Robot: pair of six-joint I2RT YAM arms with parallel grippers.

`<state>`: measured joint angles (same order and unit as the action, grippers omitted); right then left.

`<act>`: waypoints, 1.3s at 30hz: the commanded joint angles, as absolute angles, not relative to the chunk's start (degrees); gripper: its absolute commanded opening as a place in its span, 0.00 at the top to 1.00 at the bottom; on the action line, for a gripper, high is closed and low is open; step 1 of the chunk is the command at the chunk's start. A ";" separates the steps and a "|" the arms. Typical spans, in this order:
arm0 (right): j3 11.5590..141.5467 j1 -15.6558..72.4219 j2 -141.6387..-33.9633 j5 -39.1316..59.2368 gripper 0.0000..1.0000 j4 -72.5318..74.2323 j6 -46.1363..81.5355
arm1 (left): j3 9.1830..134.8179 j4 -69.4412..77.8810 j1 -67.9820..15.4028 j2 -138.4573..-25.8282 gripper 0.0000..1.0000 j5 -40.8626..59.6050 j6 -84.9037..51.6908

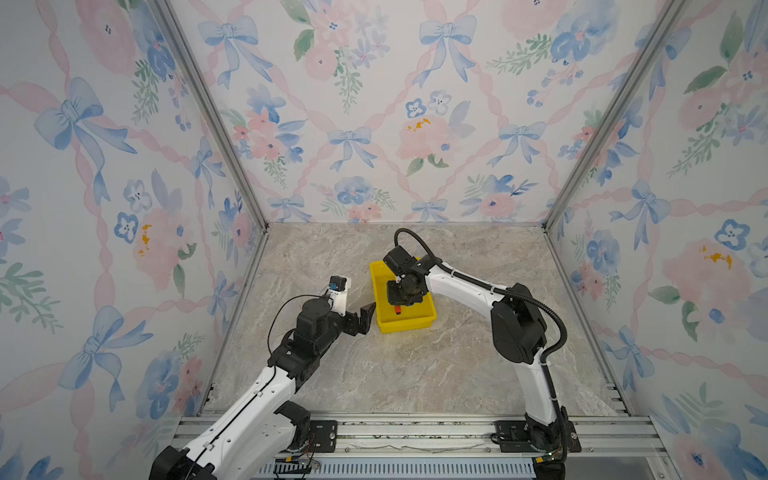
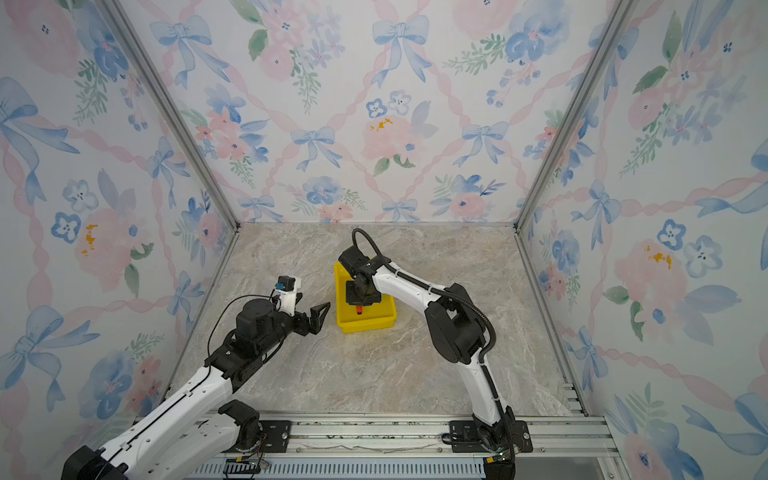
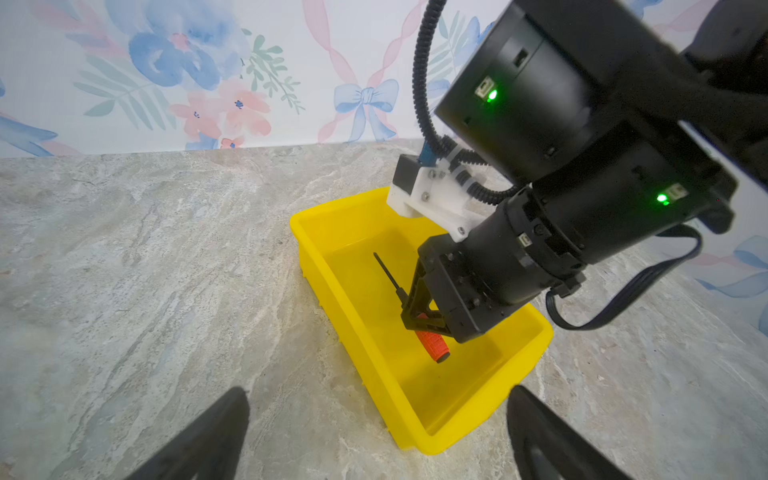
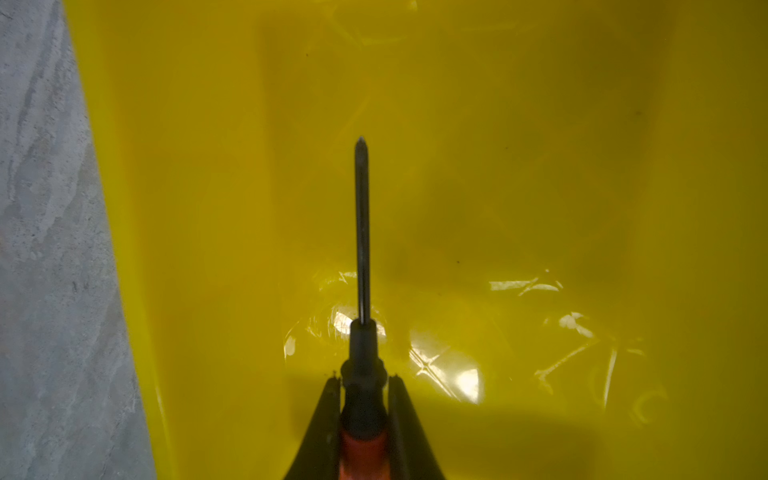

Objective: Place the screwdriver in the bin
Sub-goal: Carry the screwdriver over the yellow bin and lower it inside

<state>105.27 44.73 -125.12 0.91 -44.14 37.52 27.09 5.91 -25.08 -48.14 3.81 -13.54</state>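
Within floral-papered walls [image 1: 374, 104], a grey marbled tabletop [image 1: 415, 365] is seen, and the yellow bin [image 1: 409, 325] is set on it. Just beside the bin, the left gripper [image 1: 366, 313] is held with its jaws spread. Inside the bin, the right gripper [image 3: 419, 322] is clamped on the screwdriver [image 3: 432, 345] at collar and orange handle. Its long axis is laid along the bin's length: the shaft is pointed forward past the fingertips, the black end cap behind them. Contact with the bin floor cannot be told.

Floral bow-patterned wallpaper walls [image 1: 374, 104], grey-beige marble-look tabletop [image 1: 415, 365], aluminium frame posts [image 1: 210, 112], slotted front rail [image 1: 415, 432]
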 commanded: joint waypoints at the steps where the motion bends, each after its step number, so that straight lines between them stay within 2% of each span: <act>1: 107.49 45.25 -127.16 1.24 0.99 -44.82 37.69 | 26.10 5.64 -24.70 -47.26 0.03 2.63 -12.39; 26: 110.05 45.24 -134.17 -2.45 0.95 -46.14 36.13 | 26.37 4.36 -24.36 -47.20 0.03 0.42 -12.05; 39: 108.22 45.28 -132.13 -2.73 0.73 -43.97 36.16 | 26.28 4.57 -24.35 -47.46 0.03 0.04 -12.22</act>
<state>108.97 44.75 -132.33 -1.98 -43.81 36.60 27.09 4.97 -24.71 -48.14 0.82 -13.13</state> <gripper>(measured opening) 0.260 0.973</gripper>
